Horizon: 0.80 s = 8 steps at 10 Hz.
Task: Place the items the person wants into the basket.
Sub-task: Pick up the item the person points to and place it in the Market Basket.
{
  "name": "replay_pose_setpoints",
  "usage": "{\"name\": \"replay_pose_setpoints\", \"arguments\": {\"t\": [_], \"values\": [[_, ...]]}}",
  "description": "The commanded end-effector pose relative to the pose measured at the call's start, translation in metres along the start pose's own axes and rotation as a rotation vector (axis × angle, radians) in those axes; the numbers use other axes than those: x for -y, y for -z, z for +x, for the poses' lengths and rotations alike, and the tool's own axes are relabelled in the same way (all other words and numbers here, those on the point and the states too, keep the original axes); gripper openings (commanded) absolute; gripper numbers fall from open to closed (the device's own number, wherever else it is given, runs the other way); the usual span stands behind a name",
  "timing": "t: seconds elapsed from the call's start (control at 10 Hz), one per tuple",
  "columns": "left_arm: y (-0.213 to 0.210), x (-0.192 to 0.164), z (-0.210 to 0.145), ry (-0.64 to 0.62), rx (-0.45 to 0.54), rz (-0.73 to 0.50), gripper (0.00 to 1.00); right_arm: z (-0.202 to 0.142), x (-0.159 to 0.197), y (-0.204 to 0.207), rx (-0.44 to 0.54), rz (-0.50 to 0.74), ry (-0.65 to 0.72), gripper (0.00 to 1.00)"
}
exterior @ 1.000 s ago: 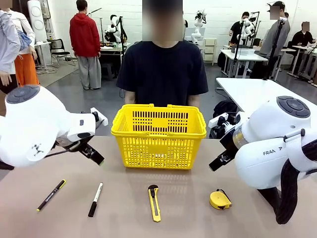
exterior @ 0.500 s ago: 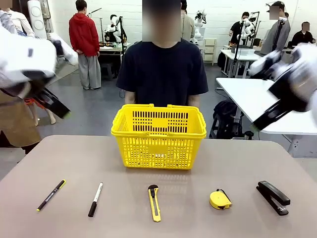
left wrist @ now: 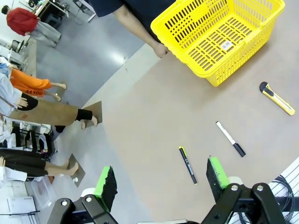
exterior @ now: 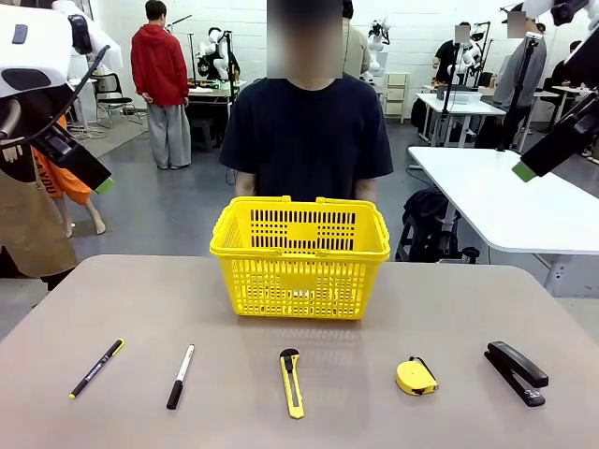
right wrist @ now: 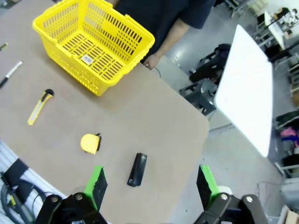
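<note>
On the tan table [exterior: 112, 299], a basket [exterior: 281, 281]; grey floor [exterior: 178, 210] behind

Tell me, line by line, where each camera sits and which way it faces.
Front: fixed on the robot's side, facing the person across the basket; left end effector and right end effector raised at the upper corners.
Left wrist: high, looking down at the table; own open fingers below.
Right wrist: likewise, nearer the stapler.
Wrist views share the basket and box cutter.

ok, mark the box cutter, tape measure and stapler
box cutter [exterior: 292, 386], front view, middle of its yellow handle
tape measure [exterior: 414, 377], front view, centre of the round yellow case
stapler [exterior: 515, 371], front view, middle of the black top arm
</note>
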<state>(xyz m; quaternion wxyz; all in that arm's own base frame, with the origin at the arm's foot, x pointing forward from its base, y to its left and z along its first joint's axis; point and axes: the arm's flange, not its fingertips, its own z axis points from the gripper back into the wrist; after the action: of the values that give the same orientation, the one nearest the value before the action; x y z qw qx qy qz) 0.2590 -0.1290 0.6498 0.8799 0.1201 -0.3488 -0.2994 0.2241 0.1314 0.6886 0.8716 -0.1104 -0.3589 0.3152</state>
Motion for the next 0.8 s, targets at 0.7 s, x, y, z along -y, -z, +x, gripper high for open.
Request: {"name": "replay_pose_setpoints", "arguments": {"t": [0.7], "values": [[0.029,-0.171,-0.074,0.128,0.131,-0.765,1.00,-0.094,0.149,0.079,0.290,0.919,-0.027,1.00]]}}
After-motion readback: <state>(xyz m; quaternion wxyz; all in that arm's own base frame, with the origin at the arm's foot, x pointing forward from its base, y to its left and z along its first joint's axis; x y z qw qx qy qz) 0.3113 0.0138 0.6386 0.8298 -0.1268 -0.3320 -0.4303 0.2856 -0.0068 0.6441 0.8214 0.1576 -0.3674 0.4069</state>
